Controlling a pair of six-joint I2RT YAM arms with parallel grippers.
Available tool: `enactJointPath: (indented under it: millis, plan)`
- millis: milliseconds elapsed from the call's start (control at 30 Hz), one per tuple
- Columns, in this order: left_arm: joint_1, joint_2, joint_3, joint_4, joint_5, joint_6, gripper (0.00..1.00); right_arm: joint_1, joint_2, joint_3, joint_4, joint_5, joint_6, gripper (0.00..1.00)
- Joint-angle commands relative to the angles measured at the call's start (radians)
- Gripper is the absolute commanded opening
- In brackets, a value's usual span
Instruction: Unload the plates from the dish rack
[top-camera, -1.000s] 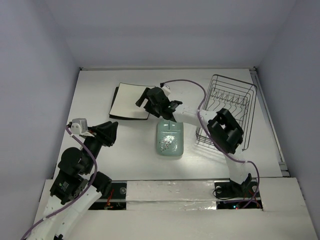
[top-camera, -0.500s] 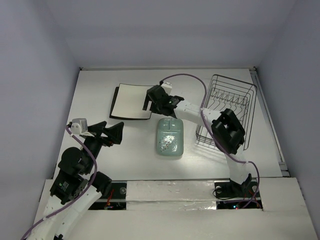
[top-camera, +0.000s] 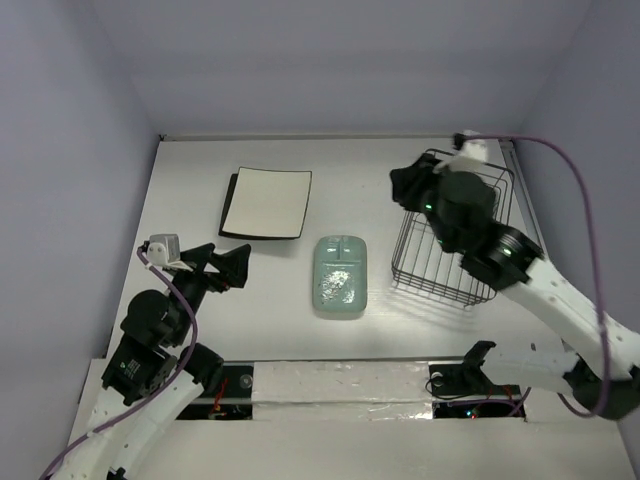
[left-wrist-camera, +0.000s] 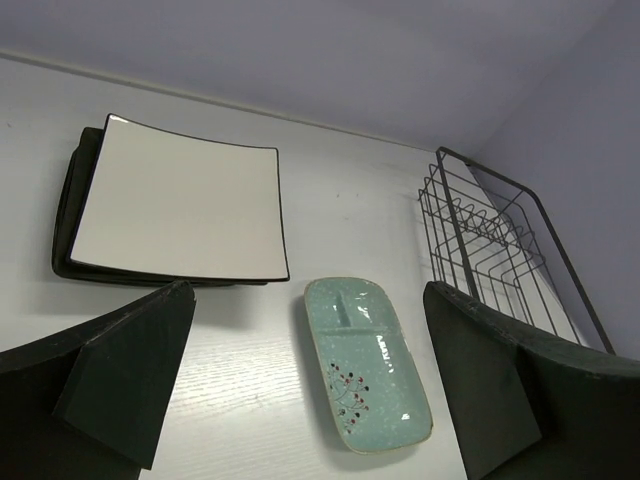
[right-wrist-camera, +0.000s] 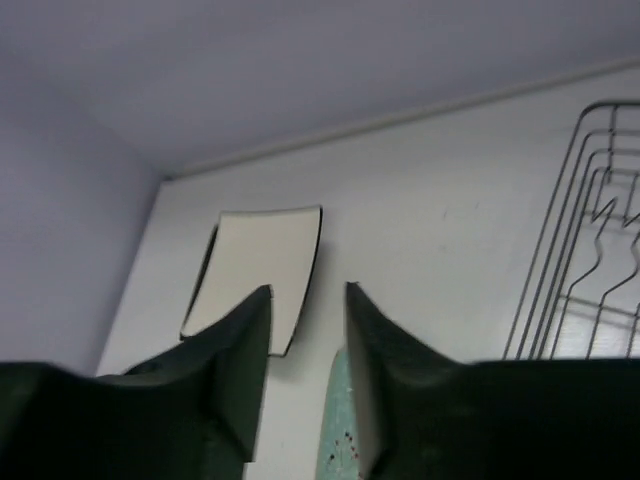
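Far left on the table, the cream plate (top-camera: 266, 202) tops a dark-edged stack, and the mint plate (top-camera: 340, 275) lies flat just right of it and nearer. Within the last second the right gripper (right-wrist-camera: 308, 300) has left that stack and swung over the rack (top-camera: 430, 262), fingers narrowly parted and empty. The left gripper (top-camera: 222, 262) hangs wide open, empty. No plate shows in the rack, so unloading looks finished.

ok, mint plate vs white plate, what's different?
The mint plate is a rounded rectangle; the white plate is square. Mint is speckled with moulded sections; white is plain. Mint lies alone on the table; white sits on a dark plate. Both lie flat, outside the rack.
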Motion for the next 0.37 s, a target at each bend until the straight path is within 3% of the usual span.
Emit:
enactJointPath:
  millis: [0,33,100,333]
  plan:
    - [-0.006,0.011,0.017,0.048,0.004,-0.002,0.99,0.006,-0.161,-0.09,0.019,0.131,-0.125,0.49]
    - [-0.006,0.014,0.01,0.062,0.004,-0.001,0.99,0.006,-0.251,-0.111,0.032,0.141,-0.128,0.74]
    - [-0.006,0.043,0.014,0.094,0.004,0.004,0.99,0.006,-0.328,-0.171,0.064,0.176,-0.102,0.98]
    - [-0.006,0.144,0.144,0.065,0.004,0.016,0.99,0.006,-0.557,-0.366,0.171,0.237,-0.044,1.0]
